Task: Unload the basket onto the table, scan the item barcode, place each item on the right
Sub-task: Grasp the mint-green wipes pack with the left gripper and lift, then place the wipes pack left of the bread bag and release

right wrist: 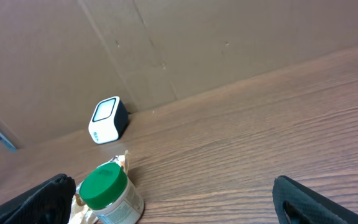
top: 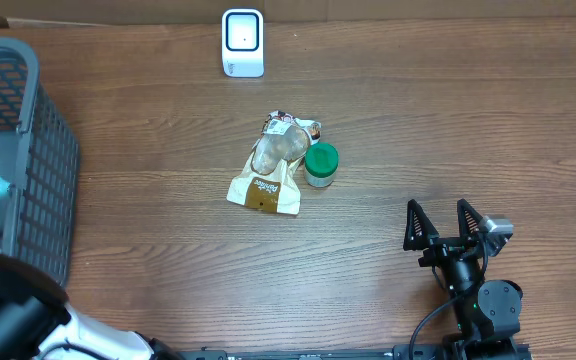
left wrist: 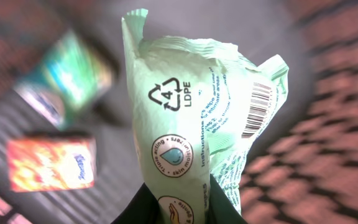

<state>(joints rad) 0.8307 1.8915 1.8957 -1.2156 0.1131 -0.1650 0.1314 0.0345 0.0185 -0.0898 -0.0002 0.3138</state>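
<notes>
Over 2 boxes (left wrist: pixel 51 163) in basket (left wrist: pixel 328 124), left gripper (left wrist: pixel 185 205) tight on packet (left wrist: pixel 191 106); right gripper (top: pixel 437 206) spread.

Jar (top: pixel 321 165) beside bag (top: pixel 271 172), scanner (top: pixel 242 42) behind

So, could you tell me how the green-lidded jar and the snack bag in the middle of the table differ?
The jar stands upright, while the bag lies flat. The jar is small and round with a green lid; the bag is longer, crumpled, and tan and white. The jar looks rigid, the bag soft. What they share: both rest on the table, side by side and apparently touching, and neither is being held.
</notes>
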